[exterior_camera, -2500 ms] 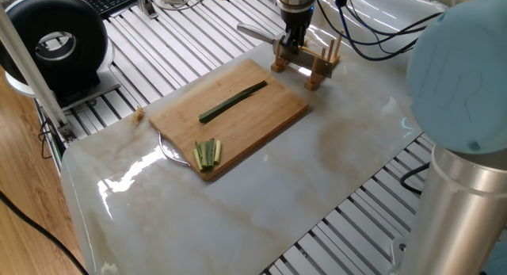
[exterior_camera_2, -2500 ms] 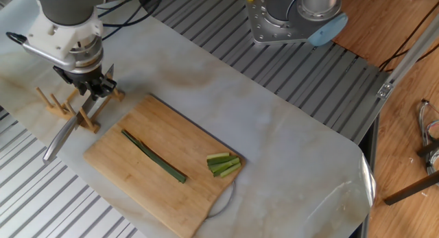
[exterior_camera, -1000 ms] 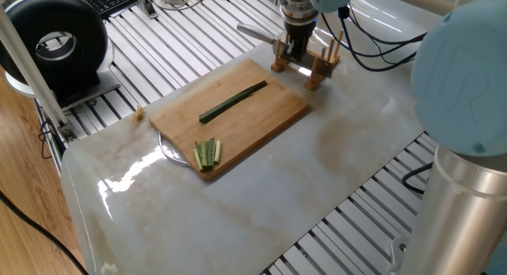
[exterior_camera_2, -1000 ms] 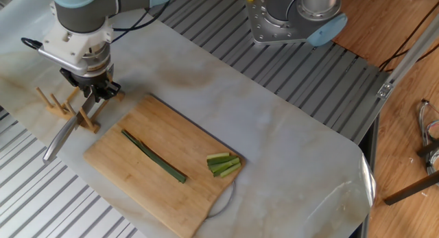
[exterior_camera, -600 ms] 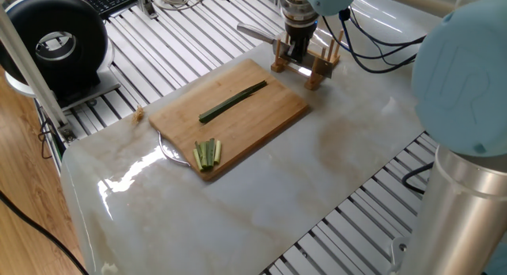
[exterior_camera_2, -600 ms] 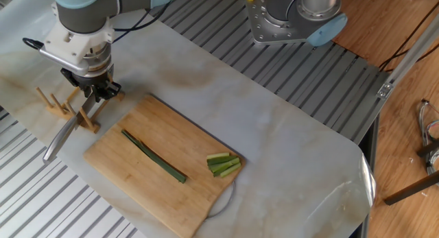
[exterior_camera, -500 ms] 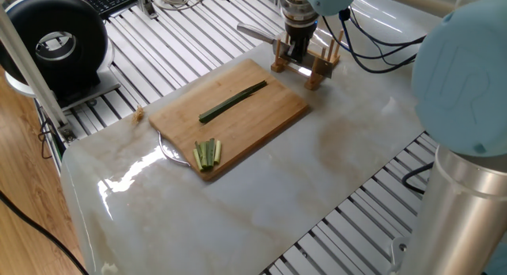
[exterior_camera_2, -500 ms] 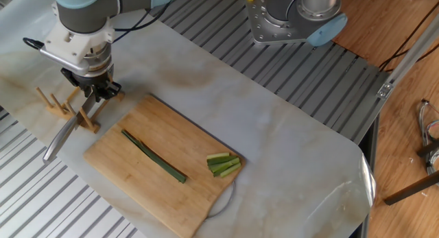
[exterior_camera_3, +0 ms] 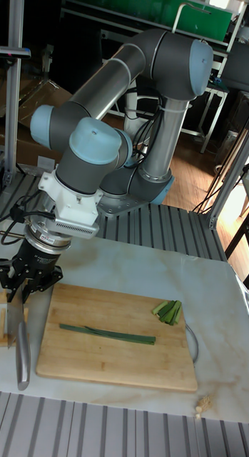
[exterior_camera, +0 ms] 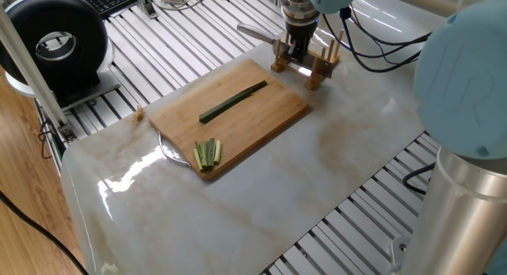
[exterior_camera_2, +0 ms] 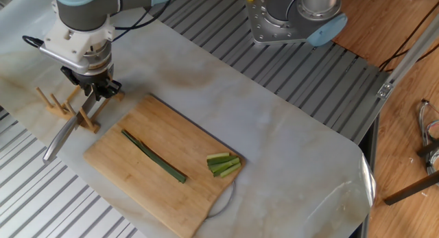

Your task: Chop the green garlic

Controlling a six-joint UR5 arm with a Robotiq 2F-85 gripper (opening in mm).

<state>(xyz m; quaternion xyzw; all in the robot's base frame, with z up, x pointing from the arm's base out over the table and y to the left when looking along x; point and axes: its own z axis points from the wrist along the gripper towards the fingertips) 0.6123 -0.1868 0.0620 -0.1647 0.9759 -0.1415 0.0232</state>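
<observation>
Pincer down at the knife in its wooden rack, grip unclear; green garlic whole on the board.

The surface is viewed from above from two opposite sides. A third, taller view faces the arm. The cutting board is shared by all.

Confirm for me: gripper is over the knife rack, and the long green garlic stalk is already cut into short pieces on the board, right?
Not quite. The gripper is at the knife rack, but the green garlic lies whole on the board, as the other fixed view shows. The short pieces are a separate paler bundle.
</observation>
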